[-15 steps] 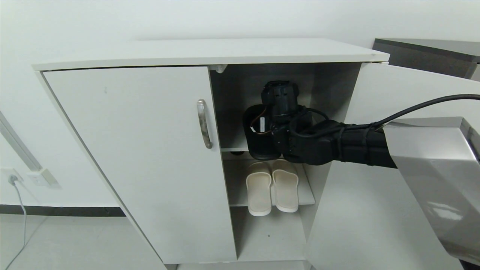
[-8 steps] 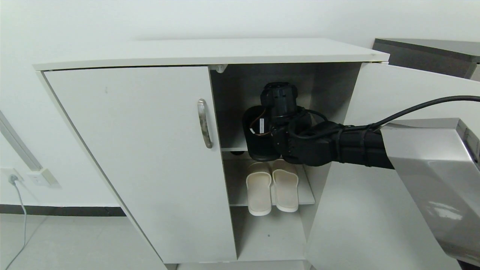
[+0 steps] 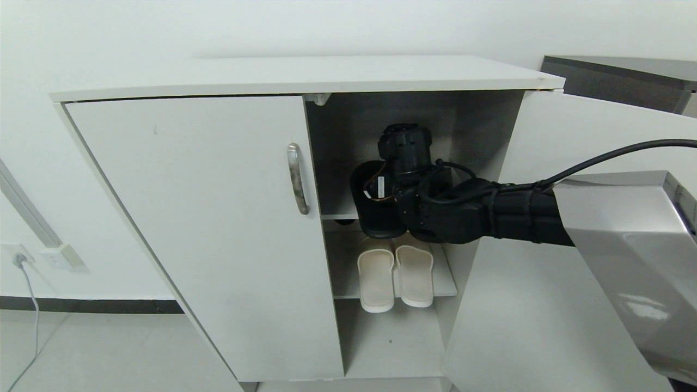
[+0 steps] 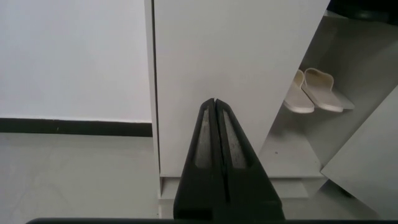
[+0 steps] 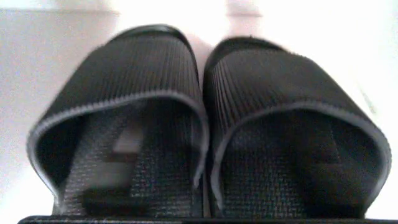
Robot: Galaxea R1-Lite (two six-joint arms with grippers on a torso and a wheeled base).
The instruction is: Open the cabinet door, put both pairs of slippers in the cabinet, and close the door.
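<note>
The white cabinet [image 3: 305,76] stands with its left door [image 3: 207,218] closed and its right door [image 3: 544,305] swung wide. A pair of white slippers [image 3: 395,272] [image 4: 316,90] lies side by side on the middle shelf. On the upper shelf my right gripper [image 3: 395,201] is inside the cabinet, letting go of a pair of black slippers [image 3: 370,209] whose heels overhang the shelf's front edge. The right wrist view looks into the black slippers [image 5: 199,124] from close up, straps facing the camera. My left gripper [image 4: 214,106] is shut and holds nothing, low in front of the closed left door.
A metal handle [image 3: 295,178] sits on the left door's inner edge. The cabinet's bottom compartment [image 3: 389,348] has free room. A grey unit [image 3: 621,76] stands behind the open door. A wall socket with a cable [image 3: 16,258] is at the far left.
My right gripper has opened, letting go of the black slippers on the upper shelf. The white slippers and the doors have not moved.
</note>
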